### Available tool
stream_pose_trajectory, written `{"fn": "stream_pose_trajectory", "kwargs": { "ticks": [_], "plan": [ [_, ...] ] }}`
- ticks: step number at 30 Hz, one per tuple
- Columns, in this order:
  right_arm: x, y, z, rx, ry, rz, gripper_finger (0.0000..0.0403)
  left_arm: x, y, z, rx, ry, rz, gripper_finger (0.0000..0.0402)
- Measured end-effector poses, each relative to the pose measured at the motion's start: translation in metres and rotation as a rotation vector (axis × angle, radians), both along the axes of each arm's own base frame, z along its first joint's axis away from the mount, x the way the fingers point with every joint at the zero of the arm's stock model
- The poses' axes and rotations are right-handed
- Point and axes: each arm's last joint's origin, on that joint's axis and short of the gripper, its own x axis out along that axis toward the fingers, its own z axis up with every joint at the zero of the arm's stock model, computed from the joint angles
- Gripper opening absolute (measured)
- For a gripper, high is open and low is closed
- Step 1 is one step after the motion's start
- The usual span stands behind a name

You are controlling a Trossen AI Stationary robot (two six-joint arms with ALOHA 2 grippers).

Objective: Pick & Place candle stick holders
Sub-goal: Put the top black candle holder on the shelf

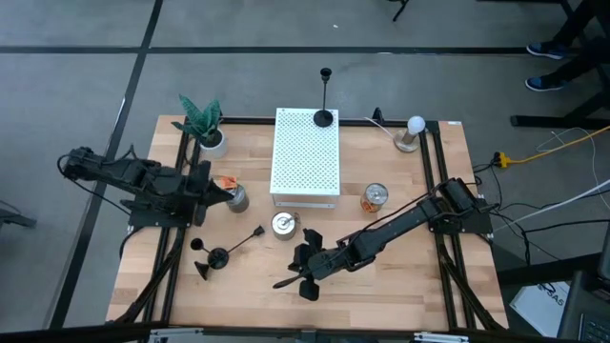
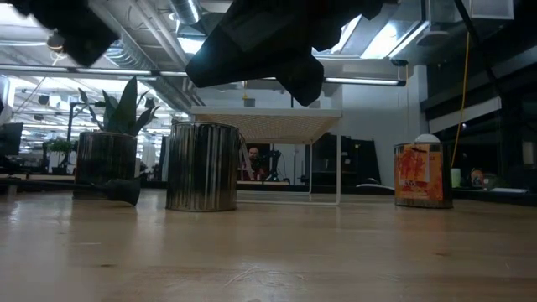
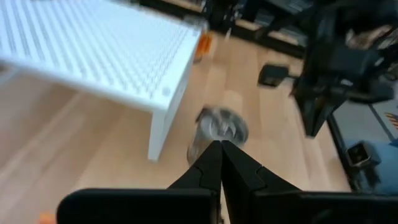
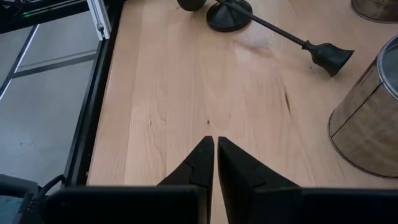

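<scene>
the left gripper has its two dark fingers pressed tip to tip with nothing between them, at the left side of the wooden table, pointing toward a silver tin near the white perforated stand. the right gripper also has its fingers drawn together, empty, well above bare wood in the front middle of the table, its arm reaching in from the right edge

no writing can be read anywhere; the orange-labelled tin right of the stand carries a printed label too small to make out, and another tin by the left gripper shows an orange patch

counted from above: three tins, one potted plant, one white bulb on a wooden base, one white stand

of the candle stick holders, one upright holder stands on the back edge of the stand, black, with a round flat base, thin stem and small cup on top. a fallen holder lies on the wood at front left, stem slanting, cup end pointing toward the middle tin; the right wrist view shows it as a flat disc base, slim rod and flared cup. beside its base lie more black pieces, too tangled to count as separate holders
</scene>
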Motion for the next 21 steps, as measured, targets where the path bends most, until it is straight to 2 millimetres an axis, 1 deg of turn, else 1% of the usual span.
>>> {"fn": "stream_pose_trajectory", "kwargs": {
  "ticks": [2,5,10,13,17,21],
  "plan": [
    [0.0,0.0,0.0,0.0,0.0,0.0,0.0024,0.004,-0.001,0.017,0.012,-0.003,-0.004,0.0002],
    [0.0,0.0,0.0,0.0,0.0,0.0,0.0024,0.014,-0.004,0.036,0.027,0.076,-0.016,0.0002],
    [0.0,0.0,0.0,0.0,0.0,0.0,0.0024,0.035,-0.016,0.053,0.022,0.309,-0.089,0.0002],
    [0.0,0.0,0.0,-0.001,0.001,0.0,0.0024,0.042,-0.027,0.065,0.016,0.441,-0.161,0.0002],
    [0.0,0.0,0.0,-0.001,0.002,0.0,0.0024,0.043,-0.042,0.088,0.013,0.526,-0.217,0.0002],
    [0.0,0.0,0.0,-0.001,0.002,0.0,0.0024,0.034,-0.056,0.119,-0.08,0.465,-0.25,0.0002]
  ]
}}
